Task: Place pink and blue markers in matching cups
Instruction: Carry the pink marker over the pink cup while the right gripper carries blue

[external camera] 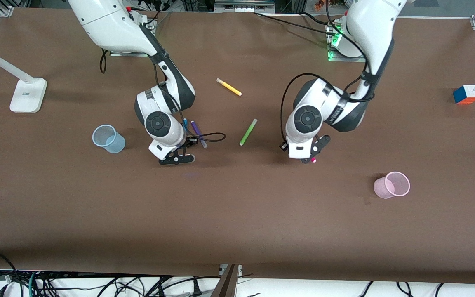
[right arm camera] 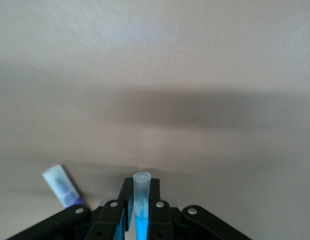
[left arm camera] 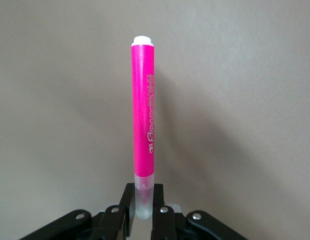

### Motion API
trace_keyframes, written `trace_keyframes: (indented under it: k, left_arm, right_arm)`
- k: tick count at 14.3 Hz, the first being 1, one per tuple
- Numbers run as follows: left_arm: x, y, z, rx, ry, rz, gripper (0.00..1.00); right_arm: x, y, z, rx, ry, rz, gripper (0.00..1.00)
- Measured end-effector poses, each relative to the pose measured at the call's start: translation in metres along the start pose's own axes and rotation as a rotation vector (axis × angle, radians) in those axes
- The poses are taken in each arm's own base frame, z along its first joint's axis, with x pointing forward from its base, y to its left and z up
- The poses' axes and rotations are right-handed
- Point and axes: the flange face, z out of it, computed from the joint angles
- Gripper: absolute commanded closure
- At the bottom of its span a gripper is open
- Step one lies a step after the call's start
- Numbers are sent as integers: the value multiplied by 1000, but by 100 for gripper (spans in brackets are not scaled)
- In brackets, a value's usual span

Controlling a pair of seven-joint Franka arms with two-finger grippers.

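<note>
Both pairs of jaws are pinched tight on marker caps; the left gripper (left arm camera: 143,212) grips the pink marker (left arm camera: 143,110) by its pale cap, a hold that the front view reduces to a pink speck; the right gripper (right arm camera: 140,212) clamps the blue marker (right arm camera: 141,192) above the table (external camera: 237,214), beside the purple marker (external camera: 198,133); the blue cup (external camera: 108,139) and pink cup (external camera: 391,185) stand apart near opposite ends.

Brown table (external camera: 237,231), blue cup (external camera: 108,139), pink cup (external camera: 392,185), yellow (external camera: 229,87), green (external camera: 248,132), purple markers (external camera: 198,133), cube (external camera: 466,94), lamp base (external camera: 28,95)
</note>
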Motion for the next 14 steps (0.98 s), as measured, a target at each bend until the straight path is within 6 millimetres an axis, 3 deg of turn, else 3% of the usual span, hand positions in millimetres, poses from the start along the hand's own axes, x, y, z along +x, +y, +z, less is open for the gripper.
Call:
trace_keyframes:
  k: [4,10,14]
  left_arm:
    - [54,-28,-48,70,-51,85,100]
    - [140,-83,-85,51,-167,184,100]
    - [225,-152,-97,-89,-317,239,100]
  right_arm:
    - [8,19,-63,11,52,-52,100]
    - [15,110,-129,9,-4,-358,100]
    - [16,165,-149,78,-10,-564,100]
